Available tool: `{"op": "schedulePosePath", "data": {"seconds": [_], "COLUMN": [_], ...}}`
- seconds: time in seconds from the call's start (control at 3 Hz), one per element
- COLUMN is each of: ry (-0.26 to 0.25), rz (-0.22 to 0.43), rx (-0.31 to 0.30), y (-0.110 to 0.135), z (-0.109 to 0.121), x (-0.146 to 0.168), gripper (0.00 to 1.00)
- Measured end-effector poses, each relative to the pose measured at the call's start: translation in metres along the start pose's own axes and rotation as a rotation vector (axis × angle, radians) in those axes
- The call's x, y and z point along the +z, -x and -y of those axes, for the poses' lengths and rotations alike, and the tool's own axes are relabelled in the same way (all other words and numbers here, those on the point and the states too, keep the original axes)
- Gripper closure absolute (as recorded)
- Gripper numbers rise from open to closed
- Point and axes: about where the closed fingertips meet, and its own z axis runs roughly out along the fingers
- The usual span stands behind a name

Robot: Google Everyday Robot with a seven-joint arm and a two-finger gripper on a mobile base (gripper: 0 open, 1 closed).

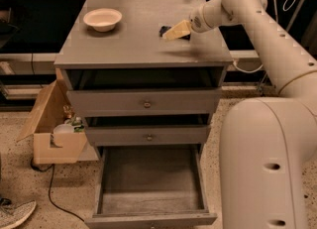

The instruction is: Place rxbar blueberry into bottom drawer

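Note:
The rxbar blueberry [164, 29] is a small dark bar lying on the grey cabinet top [129, 39], right of centre; both its ends show around my fingers. My gripper [174, 30] reaches in from the right with its cream fingers low over the bar. The bottom drawer [151, 183] is pulled out below, its bare grey floor empty.
A cream round bowl [102, 19] sits at the top's back left. Two knobbed drawers [146, 105] are partly open above the bottom one. A cardboard box [54, 131] with cups stands on the floor at left, with a cable and a shoe [15, 214] near it.

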Motion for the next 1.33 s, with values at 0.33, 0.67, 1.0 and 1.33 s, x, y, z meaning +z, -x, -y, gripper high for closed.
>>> {"op": "schedulePosePath", "data": {"seconds": [0.33, 0.67, 1.0, 1.33], "ry": [-0.022, -0.019, 0.001, 0.012], "rz": [-0.015, -0.033, -0.045, -0.040], "rx": [-0.034, -0.038, -0.018, 0.012], "y": [-0.004, -0.013, -0.021, -0.022], "z": [0.008, 0.014, 0.015, 0.017], "x": [0.019, 0.032, 0.043, 0.046], "gripper": [0.00, 0.00, 0.00, 0.16]}}
